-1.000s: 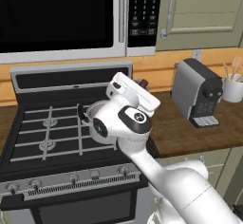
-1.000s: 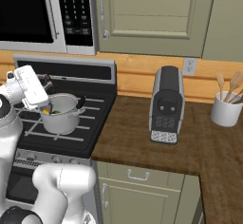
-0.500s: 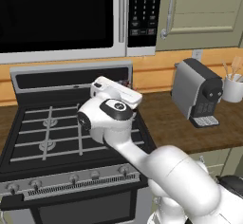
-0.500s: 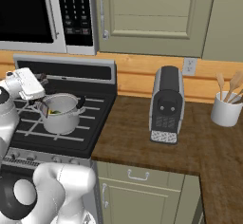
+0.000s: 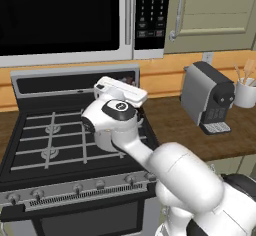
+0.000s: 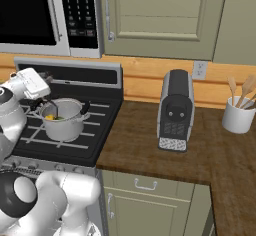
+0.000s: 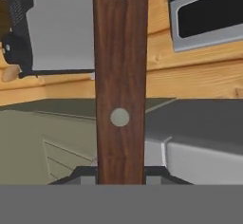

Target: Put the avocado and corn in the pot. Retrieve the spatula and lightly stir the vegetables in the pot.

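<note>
The steel pot (image 6: 64,125) stands on the stove's right front burner. The yellow corn (image 6: 50,116) lies inside it, with a bit of the green avocado (image 6: 56,118) beside the cob. My gripper (image 6: 44,96) hangs over the pot's back left rim, shut on the spatula (image 6: 50,104), whose dark shaft slants down into the pot. In the hand view the spatula's brown riveted handle (image 7: 119,76) runs straight up from between my fingertips (image 7: 85,174). In the left base view my wrist covers most of the pot (image 5: 104,139).
The black stove (image 5: 45,145) has free burners to the pot's left. A coffee machine (image 6: 175,111) stands on the wooden counter (image 6: 150,145) to the right, and a white cup of pale wooden utensils (image 6: 238,115) beyond it. The microwave (image 5: 65,20) hangs overhead.
My hand has swung left over the pot and levelled out, carrying the spatula with it. The pot has stayed in place.
</note>
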Controlling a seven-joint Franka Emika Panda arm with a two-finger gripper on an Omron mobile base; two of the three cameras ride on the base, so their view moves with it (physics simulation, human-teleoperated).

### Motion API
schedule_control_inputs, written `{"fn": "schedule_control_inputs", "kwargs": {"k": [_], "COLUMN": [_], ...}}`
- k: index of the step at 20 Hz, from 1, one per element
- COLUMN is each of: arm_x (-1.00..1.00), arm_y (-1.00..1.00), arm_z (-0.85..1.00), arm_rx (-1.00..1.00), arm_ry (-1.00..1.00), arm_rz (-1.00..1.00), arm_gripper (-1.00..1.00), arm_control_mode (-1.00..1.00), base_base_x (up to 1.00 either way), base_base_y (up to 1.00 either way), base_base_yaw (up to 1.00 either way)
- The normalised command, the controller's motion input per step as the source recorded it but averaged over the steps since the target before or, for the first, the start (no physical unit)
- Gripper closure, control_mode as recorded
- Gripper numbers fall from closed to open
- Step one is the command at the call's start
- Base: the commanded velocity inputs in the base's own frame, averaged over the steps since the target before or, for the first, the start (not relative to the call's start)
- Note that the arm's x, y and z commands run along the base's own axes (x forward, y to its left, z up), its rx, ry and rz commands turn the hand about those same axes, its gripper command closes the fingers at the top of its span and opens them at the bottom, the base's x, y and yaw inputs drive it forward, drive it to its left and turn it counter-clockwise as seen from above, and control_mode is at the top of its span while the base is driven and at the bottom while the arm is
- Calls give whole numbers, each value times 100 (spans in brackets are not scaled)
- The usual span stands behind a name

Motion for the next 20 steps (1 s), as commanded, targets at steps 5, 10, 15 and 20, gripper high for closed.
{"fn": "schedule_control_inputs", "kwargs": {"k": [5, 10, 15, 20], "arm_x": [50, 56, 61, 33], "arm_y": [8, 24, 22, 33], "arm_z": [-30, -46, -57, -53], "arm_rx": [0, 0, 0, 7], "arm_ry": [0, -1, 0, 0], "arm_rz": [5, 5, 3, 0], "arm_gripper": [100, 100, 100, 100], "arm_control_mode": [-100, -100, -100, -100], "base_base_x": [0, 0, 0, 0], "base_base_y": [0, 0, 0, 0], "base_base_yaw": [0, 0, 0, 0]}}
